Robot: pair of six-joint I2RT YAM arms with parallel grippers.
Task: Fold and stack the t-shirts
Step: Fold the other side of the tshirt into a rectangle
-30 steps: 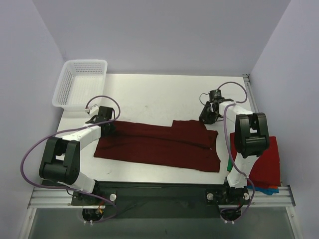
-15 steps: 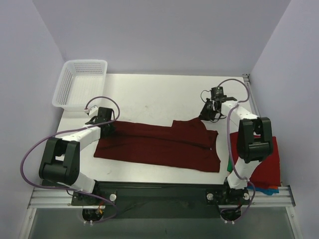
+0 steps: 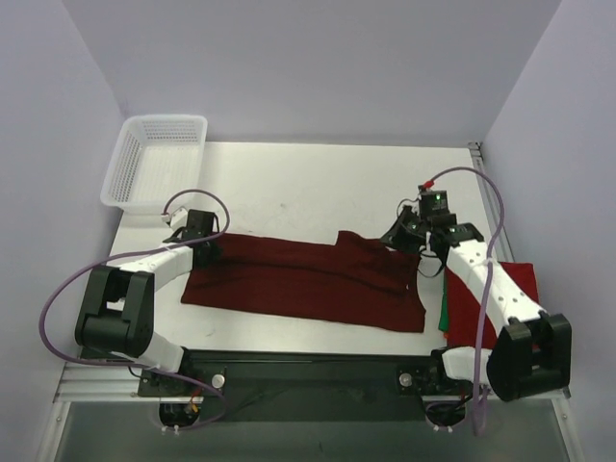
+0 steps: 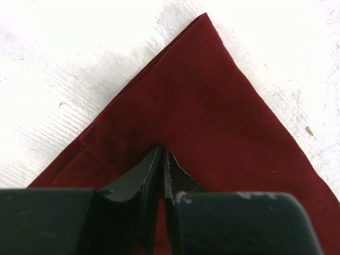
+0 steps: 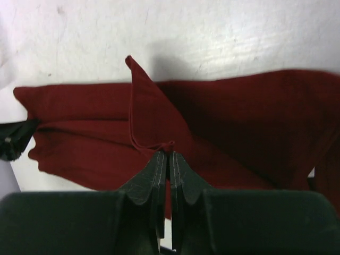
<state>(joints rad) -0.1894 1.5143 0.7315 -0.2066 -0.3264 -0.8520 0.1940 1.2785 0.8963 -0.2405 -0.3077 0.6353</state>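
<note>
Since a second ago the right gripper has risen, lifting the far right edge of the dark maroon t-shirt, its jaws pinched tight on a raised peak of cloth; the shirt lies as a long band across the near middle of the table. The left gripper nips the shirt's far left corner, jaws nearly closed; the brighter red t-shirt and a strip of the green t-shirt lie at the near right.

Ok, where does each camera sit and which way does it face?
Top external: high behind the robot, facing down at the table; left pincer, right pincer show.
Left wrist: on left arm, facing a corner of the maroon t-shirt; own fingers show.
Right wrist: on right arm, facing pinched cloth; fingers show.
All share the maroon t-shirt.
</note>
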